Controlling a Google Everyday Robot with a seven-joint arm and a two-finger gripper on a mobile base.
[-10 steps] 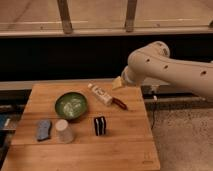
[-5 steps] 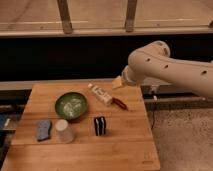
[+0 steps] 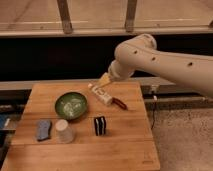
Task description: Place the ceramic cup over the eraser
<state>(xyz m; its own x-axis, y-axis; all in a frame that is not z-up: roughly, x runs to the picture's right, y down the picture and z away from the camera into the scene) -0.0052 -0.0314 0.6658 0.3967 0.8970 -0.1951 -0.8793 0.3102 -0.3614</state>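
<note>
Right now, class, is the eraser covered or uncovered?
Uncovered: the eraser stands bare, the ceramic cup apart beside it; the tool hangs above the table, at its back edge.

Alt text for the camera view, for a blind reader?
A white robot arm holds its gripper over the back of the wooden table, away from the ceramic cup and striped eraser, which stand apart near the front by a green bowl.

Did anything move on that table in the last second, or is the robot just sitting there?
Only the robot's arm moved. The hand is above the back edge of the table, by the white tube. The ceramic cup, the eraser, the green bowl and the blue-grey pad all sit where they were.
</note>
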